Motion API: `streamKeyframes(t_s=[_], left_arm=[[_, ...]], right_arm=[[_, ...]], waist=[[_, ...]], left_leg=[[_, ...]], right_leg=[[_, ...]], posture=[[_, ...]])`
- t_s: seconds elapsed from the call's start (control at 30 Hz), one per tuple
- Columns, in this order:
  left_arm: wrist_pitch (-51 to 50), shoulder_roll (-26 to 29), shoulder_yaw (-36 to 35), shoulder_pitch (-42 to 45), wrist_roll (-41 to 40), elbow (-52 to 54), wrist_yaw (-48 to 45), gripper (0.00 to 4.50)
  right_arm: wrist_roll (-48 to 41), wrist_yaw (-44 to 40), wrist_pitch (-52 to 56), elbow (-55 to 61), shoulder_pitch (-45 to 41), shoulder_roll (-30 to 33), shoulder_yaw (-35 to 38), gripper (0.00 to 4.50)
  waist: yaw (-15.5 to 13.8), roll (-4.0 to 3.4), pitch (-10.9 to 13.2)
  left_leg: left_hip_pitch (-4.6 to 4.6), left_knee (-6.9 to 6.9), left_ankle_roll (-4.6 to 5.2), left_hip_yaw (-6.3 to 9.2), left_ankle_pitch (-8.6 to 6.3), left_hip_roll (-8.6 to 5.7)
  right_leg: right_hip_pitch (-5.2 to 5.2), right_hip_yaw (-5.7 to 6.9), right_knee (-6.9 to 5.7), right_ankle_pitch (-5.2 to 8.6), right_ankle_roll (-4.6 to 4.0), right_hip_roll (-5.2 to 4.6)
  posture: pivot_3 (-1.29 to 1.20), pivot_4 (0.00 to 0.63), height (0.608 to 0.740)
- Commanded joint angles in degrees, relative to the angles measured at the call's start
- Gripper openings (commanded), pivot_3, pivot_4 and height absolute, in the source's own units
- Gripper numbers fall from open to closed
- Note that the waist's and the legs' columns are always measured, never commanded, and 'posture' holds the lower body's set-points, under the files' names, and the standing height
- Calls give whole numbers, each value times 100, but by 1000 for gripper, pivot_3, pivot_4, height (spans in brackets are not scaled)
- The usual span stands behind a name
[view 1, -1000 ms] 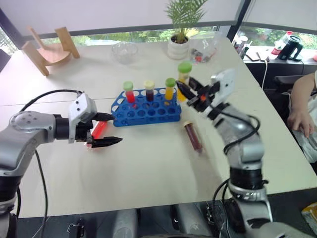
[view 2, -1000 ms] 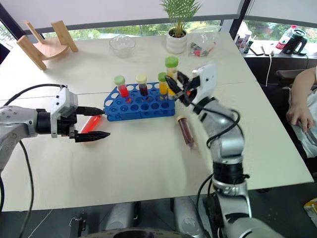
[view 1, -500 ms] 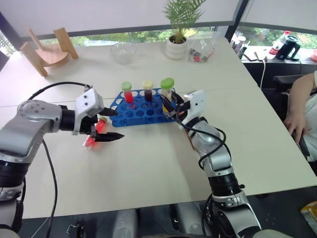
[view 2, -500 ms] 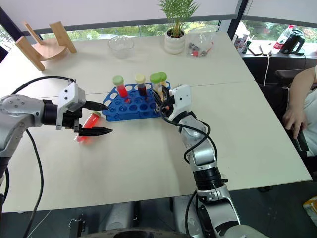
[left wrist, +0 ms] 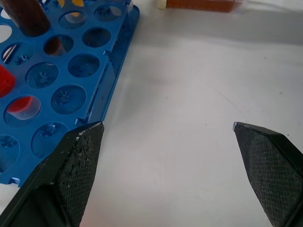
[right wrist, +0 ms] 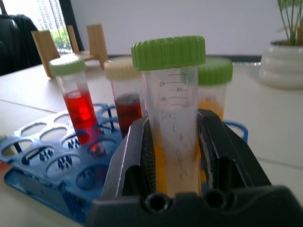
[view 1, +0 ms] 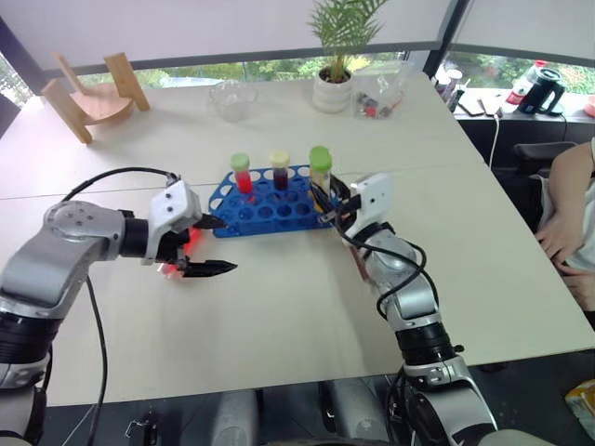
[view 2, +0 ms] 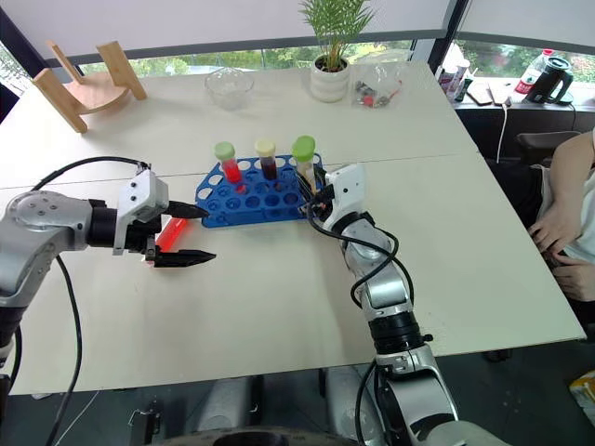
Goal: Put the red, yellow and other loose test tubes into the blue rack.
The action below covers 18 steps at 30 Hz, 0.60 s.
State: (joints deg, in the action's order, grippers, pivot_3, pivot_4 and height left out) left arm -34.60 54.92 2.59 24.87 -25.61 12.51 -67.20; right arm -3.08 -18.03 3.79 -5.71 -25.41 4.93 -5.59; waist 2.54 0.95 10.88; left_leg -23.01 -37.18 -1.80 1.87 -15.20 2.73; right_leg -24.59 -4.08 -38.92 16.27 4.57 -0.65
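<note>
At the right end of the blue rack, clamped between the closed fingers of the right gripper: a clear tube of yellow liquid, broad ribbed green cap on top, printed measuring marks down the wall, liquid filling roughly the lower half, held upright over the rack's end holes

Behind it in the rack, standing upright: a red-liquid tube with green cap, a dark brown tube with cream cap, and an orange tube with green cap partly hidden by the gripped one

On the white table, just off the rack's right end and half covered by the right arm: a loose brown-liquid tube, lying flat

Beside the rack's left end: the left gripper, black fingers spread wide, nothing between them, one fingertip close against the rack's edge

Under that gripper, on the tabletop: a loose red tube, lying on its side, mostly hidden by the wrist

Rack itself: bright blue plastic, rows of round holes, most of them empty
</note>
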Motion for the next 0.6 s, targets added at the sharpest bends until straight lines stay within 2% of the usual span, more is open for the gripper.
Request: streamKeyframes(t_s=[0.03,0.17,0.3,0.4,0.5,0.6], left_arm=[[22,-6,-107,92,-18,109,22,4500],[8,-27,-97,107,-14,125,38,4500],[-21,-29,-112,107,-30,142,52,4500],[-109,-65,-216,132,-143,143,95,4500],[-203,-121,-314,196,-324,233,116,4500],[-311,-166,-366,244,-487,435,144,4500]], right_arm=[[0,86,-99,-74,-59,-32,57,837],[6,96,-153,-135,-82,-59,31,837],[-34,96,-79,106,19,-107,-22,2753],[-159,-60,383,913,263,58,-50,4274],[-522,-458,1435,2194,383,624,132,4403],[-1091,-969,2989,3130,291,1650,536,4403]], waist=[[0,0,0],[2,0,0],[2,0,0],[-5,-1,0],[-10,-4,3],[-27,-1,1]], left_leg=[[0,0,0,0,0,0],[2,-1,0,0,0,0],[3,-1,0,0,0,0],[2,1,0,1,0,0],[-3,-1,0,2,0,0],[-5,-8,0,3,0,-1]], right_leg=[[0,0,0,0,0,0],[0,0,-3,0,0,0],[0,-1,-6,0,0,1],[-1,-1,-5,1,-2,1],[-3,-1,-5,2,-2,0],[-2,1,-6,2,-2,-2]], posture=[[0,150,740],[0,150,740],[0,150,740],[0,150,740],[0,150,740],[0,150,740]])
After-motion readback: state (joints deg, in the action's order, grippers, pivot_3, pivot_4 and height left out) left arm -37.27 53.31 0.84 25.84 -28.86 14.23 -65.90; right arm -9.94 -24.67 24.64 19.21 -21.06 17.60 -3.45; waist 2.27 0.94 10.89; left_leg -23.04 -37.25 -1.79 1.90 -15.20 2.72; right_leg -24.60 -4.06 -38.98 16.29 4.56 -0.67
